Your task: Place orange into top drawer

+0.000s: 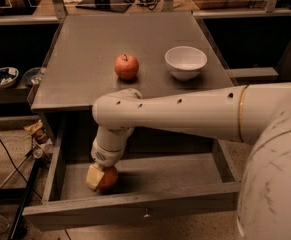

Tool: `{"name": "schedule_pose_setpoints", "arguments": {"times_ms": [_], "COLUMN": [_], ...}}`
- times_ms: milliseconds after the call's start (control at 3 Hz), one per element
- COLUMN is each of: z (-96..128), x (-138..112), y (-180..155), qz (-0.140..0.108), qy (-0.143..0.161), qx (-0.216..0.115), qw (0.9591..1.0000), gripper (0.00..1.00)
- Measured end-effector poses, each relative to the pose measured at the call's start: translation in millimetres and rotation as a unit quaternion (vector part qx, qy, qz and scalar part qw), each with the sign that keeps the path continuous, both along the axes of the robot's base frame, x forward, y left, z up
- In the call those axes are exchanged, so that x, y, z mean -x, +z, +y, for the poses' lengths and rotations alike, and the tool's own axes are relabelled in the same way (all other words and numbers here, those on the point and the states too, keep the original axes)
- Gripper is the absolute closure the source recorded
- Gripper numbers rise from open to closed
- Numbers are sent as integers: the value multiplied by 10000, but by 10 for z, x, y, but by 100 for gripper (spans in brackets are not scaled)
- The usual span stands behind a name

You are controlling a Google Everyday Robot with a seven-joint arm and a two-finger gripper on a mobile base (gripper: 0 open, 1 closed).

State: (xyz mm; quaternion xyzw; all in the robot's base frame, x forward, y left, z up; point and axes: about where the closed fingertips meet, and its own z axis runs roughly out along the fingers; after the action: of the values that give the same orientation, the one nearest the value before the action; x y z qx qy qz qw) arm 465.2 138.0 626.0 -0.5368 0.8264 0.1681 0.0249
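The top drawer (135, 208) is pulled open below the grey tabletop. My gripper (101, 178) reaches down into its left part and is shut on the orange (108, 178), which is low inside the drawer at or near its floor. One tan finger (95, 177) covers the orange's left side. The white arm crosses the view from the right above the drawer.
A red apple (127, 66) with a dark stem and a white bowl (185, 61) stand on the grey tabletop (85, 49). Dishes sit on a shelf (2, 77) at the left. Cables and a stand (20, 184) lie on the floor left of the drawer.
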Motion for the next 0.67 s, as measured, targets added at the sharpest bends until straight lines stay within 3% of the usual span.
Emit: {"name": "schedule_pose_setpoints", "arguments": {"times_ms": [667], "z": [-29], "x": [47], "y": [-203], "qz": [192], "qy": [-84], "qx": [-1], "qw": [9998], "gripper": [96]}}
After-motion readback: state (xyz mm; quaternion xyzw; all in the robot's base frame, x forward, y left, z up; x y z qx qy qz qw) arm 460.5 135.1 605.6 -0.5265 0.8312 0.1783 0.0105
